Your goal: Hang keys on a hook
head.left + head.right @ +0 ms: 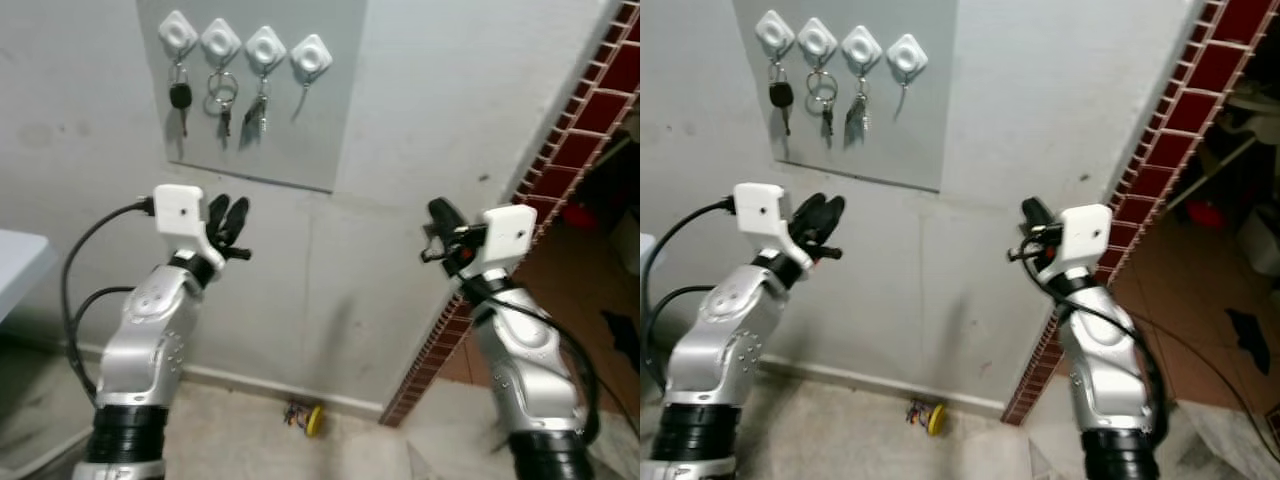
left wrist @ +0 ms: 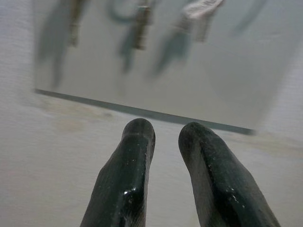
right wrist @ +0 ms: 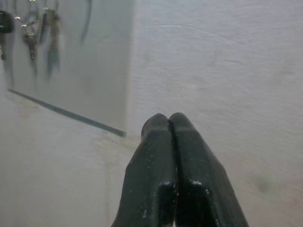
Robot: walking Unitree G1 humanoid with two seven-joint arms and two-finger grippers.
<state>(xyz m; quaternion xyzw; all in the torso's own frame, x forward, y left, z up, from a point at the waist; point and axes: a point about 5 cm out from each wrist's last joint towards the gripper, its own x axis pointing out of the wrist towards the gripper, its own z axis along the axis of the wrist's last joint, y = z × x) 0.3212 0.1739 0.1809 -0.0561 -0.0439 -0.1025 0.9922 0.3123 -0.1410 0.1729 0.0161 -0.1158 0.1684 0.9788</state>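
A grey panel on the wall carries a row of white diamond hooks. A black car key, a key ring and a key bunch hang from the first three. The rightmost hook holds no keys. My left gripper is raised below the panel, its fingers slightly open with nothing between them. My right gripper is raised further right, facing bare wall, with its fingers shut and empty. A small yellow-tagged object, perhaps keys, lies on the floor by the wall.
A red brick pillar runs down the right side, with a room beyond it. A white table corner juts in at the left. Black cables loop off my left arm.
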